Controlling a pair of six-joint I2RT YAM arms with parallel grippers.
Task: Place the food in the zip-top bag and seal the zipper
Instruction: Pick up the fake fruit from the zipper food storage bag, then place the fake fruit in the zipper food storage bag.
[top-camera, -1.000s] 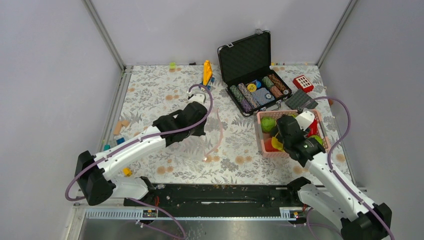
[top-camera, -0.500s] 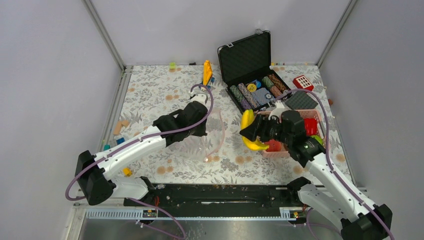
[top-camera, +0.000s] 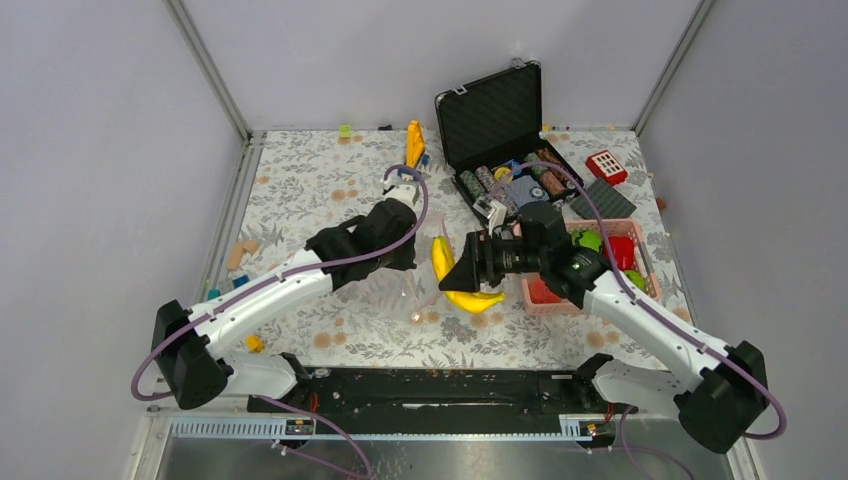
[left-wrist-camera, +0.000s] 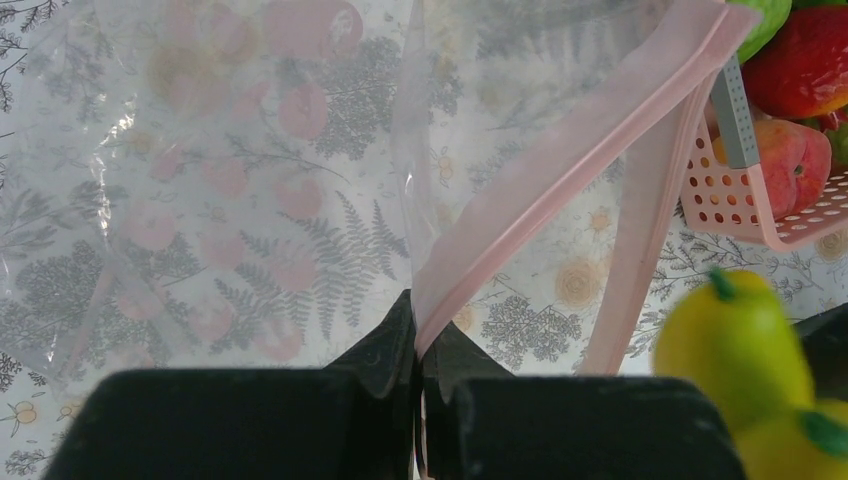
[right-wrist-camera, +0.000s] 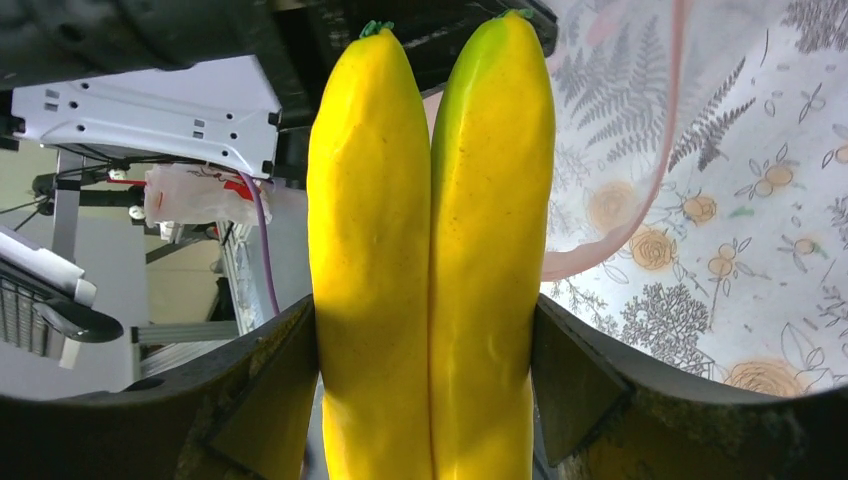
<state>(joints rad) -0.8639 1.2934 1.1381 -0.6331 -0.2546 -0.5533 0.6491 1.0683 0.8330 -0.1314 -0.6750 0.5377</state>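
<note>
The right fingers (top-camera: 460, 278) stand wide around a pair of yellow bananas (top-camera: 472, 298), one dark finger pressed on each flank in the right wrist view, so the fruit is firmly held. A second ago this arm hung over the pink basket (top-camera: 560, 303); half a second ago it had lifted the bananas just past the basket's left edge. Now they have travelled further left and hang above the floral surface (top-camera: 300, 190), just beside the left arm's end and the mouth of the bag.

The left fingers (left-wrist-camera: 415, 335) have not moved in that time: they stay pinched fully together on the pale-pink zipper (left-wrist-camera: 560, 170), holding one lip of the clear zip-top bag (left-wrist-camera: 230, 200) up off the surface (the other lip sags away, leaving the mouth open). The bag holds no food; red and green pieces (top-camera: 622, 250) remain in the basket.
</note>
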